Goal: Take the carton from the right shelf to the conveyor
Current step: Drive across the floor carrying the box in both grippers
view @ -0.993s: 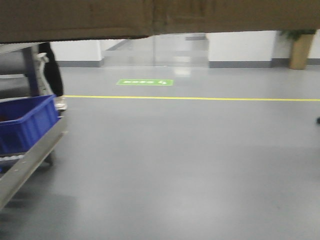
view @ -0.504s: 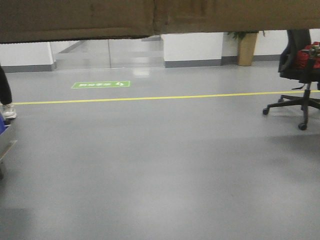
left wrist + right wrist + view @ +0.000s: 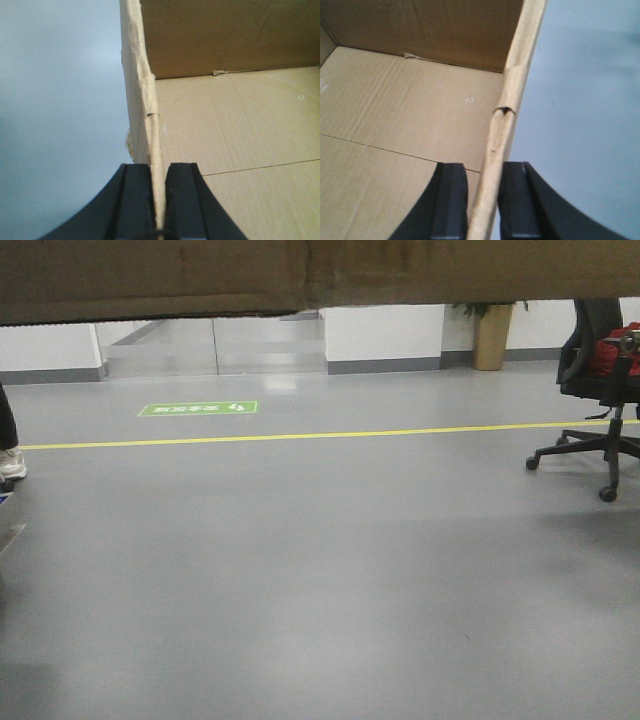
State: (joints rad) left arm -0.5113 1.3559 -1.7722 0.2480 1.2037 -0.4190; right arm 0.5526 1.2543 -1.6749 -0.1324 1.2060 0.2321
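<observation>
The view has swung right onto a chair (image 3: pixel 585 350), and the carton (image 3: pixel 300 275) rides high because left tool (image 3: pixel 159 175) and right tool (image 3: pixel 485 172) each pinch a side wall for carrying.
</observation>
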